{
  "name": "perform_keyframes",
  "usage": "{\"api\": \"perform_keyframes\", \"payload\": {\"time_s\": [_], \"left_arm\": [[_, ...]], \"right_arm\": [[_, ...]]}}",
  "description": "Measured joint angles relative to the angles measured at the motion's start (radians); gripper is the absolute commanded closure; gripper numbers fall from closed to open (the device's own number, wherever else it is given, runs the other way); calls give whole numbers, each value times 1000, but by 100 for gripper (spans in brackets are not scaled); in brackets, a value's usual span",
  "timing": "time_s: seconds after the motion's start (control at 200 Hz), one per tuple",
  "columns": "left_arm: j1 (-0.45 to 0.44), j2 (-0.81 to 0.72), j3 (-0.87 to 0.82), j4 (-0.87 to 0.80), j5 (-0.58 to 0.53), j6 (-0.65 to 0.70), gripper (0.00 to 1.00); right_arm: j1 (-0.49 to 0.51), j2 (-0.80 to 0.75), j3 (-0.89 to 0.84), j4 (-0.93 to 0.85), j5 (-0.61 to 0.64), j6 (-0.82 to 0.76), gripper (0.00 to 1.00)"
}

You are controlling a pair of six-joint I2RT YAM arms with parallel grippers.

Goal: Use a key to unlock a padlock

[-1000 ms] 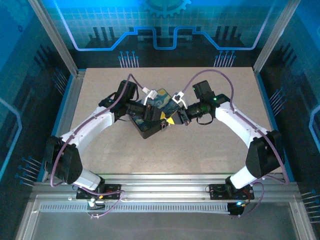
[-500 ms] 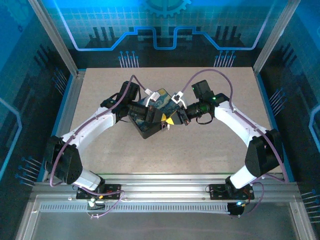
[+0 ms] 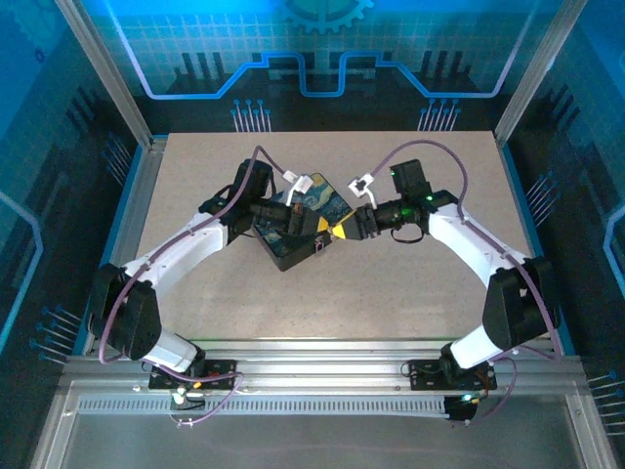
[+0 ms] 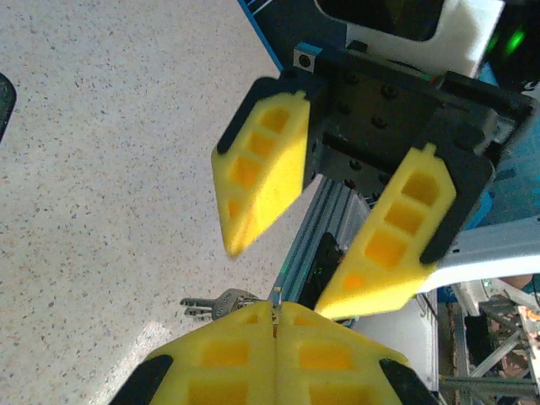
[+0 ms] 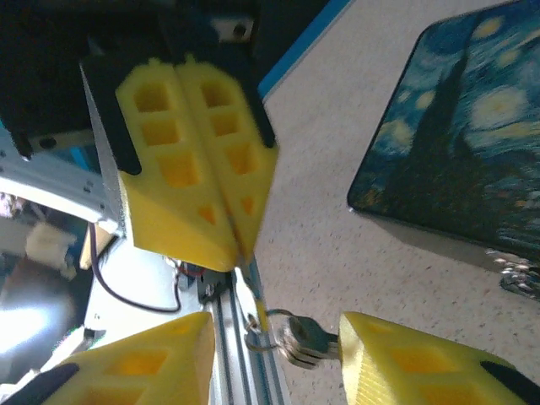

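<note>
Left wrist view is showing the left gripper [image 4: 276, 310] with jaws pressing fully together, pinching the key [image 4: 218, 302]. The right gripper [image 4: 281, 278] is facing it, jaws spreading to let go of the key. Right wrist view is adding the box [image 5: 456, 143], lying on the counter [image 5: 337, 228] with the key hanging just beside it. Two grippers, one box.

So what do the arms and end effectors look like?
The left arm and right arm are white with black joints and purple cables. The left end effector and right end effector have two yellow wedge-shaped fingers with recessed pockets on black mounts. A green light marks the right wrist.
</note>
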Motion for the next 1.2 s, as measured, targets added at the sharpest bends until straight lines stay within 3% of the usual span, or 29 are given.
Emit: {"api": "perform_keyframes", "payload": {"time_s": [0.125,0.295,0.5,0.92,1.201], "left_arm": [[0,0,-17,82,-6,-53,100],[3,1,-43,179,-24,-126,100],[20,3,-61,274,-54,-198,100],[34,5,-95,393,-69,-290,100],[36,5,-102,419,-76,-312,100]], "right_arm": [[-54,-33,-69,190,-2,188,57],[-56,-41,-126,443,1,427,61],[-52,-40,-133,619,9,616,62],[-3,20,-133,667,19,711,62],[2,32,-133,685,20,726,74]]}}
